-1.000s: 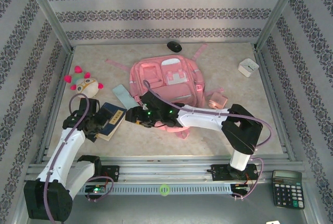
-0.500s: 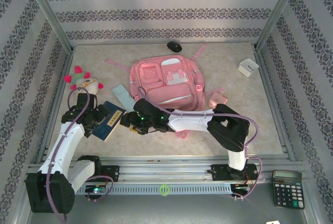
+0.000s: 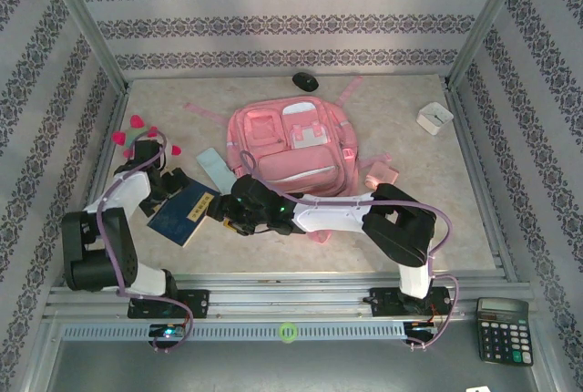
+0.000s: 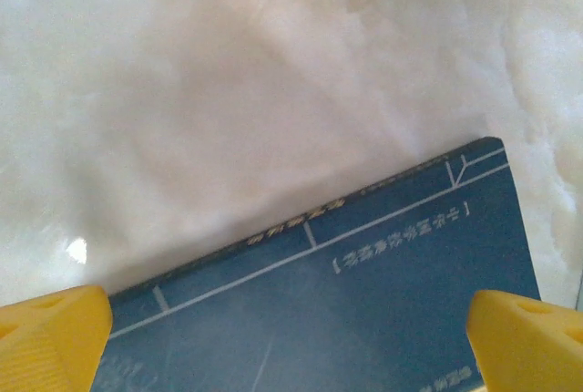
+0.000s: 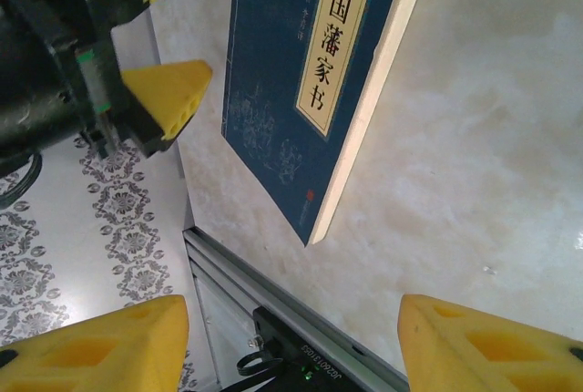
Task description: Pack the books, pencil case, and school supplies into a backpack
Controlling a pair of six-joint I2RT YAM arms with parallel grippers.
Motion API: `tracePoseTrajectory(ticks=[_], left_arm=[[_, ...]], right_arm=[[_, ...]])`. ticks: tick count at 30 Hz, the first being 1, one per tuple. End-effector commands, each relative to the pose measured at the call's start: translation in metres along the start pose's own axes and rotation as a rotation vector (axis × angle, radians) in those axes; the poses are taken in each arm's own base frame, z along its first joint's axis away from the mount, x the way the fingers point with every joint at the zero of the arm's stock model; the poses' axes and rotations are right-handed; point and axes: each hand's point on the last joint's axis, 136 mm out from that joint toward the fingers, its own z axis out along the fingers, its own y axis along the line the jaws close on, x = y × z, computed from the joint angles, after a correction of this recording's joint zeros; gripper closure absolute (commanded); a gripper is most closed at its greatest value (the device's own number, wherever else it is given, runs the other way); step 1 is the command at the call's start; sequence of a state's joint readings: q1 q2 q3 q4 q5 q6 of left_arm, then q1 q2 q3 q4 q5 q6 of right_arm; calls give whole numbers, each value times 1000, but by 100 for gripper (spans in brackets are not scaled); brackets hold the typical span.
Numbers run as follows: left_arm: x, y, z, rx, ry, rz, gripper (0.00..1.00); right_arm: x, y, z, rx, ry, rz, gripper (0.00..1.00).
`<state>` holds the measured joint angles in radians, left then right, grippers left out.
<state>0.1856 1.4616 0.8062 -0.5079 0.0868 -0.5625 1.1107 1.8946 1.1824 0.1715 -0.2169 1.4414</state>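
Plainly my left gripper (image 4: 291,337) stands spread wide; the book (image 4: 364,292) lies lower centre, between its fingertips.

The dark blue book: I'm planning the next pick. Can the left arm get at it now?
Probably yes. The left gripper stands open right over the dark blue book, which lies flat with nothing between them.

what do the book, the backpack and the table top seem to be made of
Book: paper, with a matte dark blue card cover; pale page edges show along its side.
Backpack: soft pink fabric, probably synthetic; seams, zips and limp straps.
Table top: hard, pale, marbled and glossy, with a light glint; stone or laminate, cannot tell.
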Motion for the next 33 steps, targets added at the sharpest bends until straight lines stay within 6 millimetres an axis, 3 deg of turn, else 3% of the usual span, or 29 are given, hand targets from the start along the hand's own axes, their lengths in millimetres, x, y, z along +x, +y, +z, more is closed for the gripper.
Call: tracePoseTrajectory(ticks=[1, 7, 13, 17, 20, 30, 33], left_arm=[[-6, -7, 2, 41, 1, 32, 0], [33, 2, -2, 83, 68, -6, 1], [66, 6, -19, 159, 96, -67, 2], [46, 8, -40, 138, -16, -23, 0], [28, 11, -43, 96, -61, -7, 0], [-5, -2, 5, 54, -10, 4, 1], [-3, -3, 16, 49, 26, 7, 0]], right_arm=[[1, -3, 9, 2, -6, 9, 37], [-12, -9, 3, 27, -54, -6, 37], [-21, -16, -3, 52, -85, -13, 37], [-17, -14, -2, 60, -76, -27, 37], [-14, -12, 1, 60, -67, -34, 37], [-11, -9, 2, 56, -61, -47, 36], [-10, -11, 3, 58, -53, -44, 36]])
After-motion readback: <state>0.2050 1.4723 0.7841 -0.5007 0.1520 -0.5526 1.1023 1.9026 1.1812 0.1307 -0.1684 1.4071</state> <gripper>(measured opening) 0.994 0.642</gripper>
